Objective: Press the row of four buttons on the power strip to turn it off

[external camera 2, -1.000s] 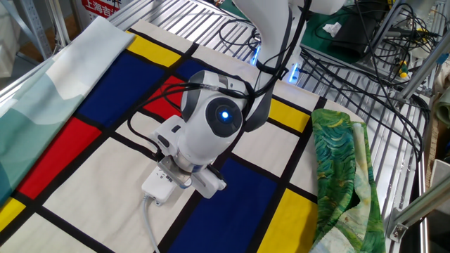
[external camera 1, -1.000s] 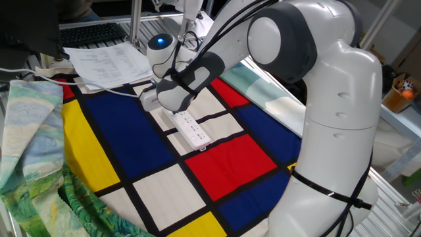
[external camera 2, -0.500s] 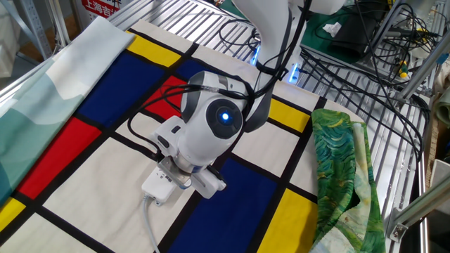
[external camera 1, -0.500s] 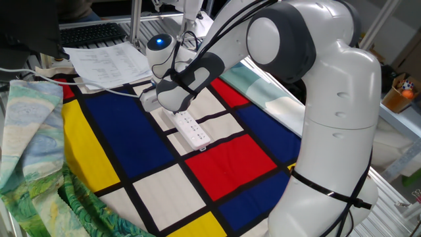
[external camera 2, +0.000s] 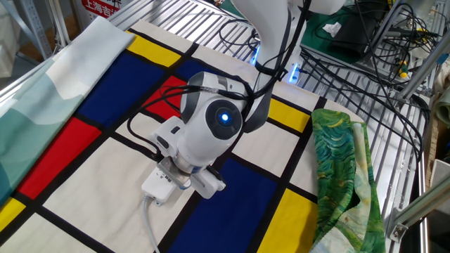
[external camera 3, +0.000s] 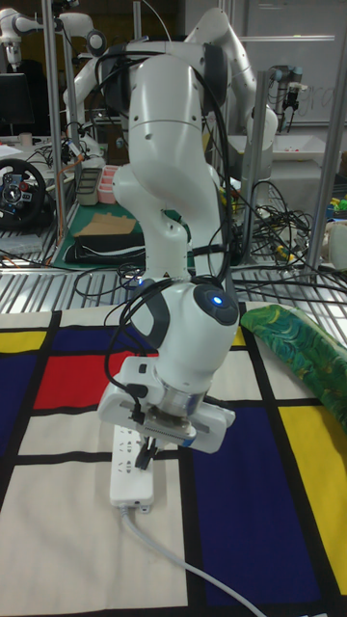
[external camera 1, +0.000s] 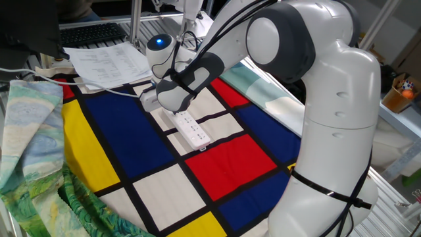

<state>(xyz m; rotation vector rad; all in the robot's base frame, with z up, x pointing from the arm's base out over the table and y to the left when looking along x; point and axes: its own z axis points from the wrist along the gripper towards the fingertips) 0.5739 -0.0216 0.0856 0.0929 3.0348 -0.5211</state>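
On the tabletop (external camera 1: 99, 151), covered by a cloth of red, blue, yellow and white blocks, the power strip (external camera 1: 191, 128) is lying flat along a white block, its cable (external camera 3: 183, 569) trailing off one end. The gripper (external camera 3: 147, 451) is hanging right over the cable end of the strip, jaws pointing straight down at its top face. The strip's long axis is running away from the jaws toward the arm's base, so the four buttons are likely lying along that line. The jaws are clenched shut.
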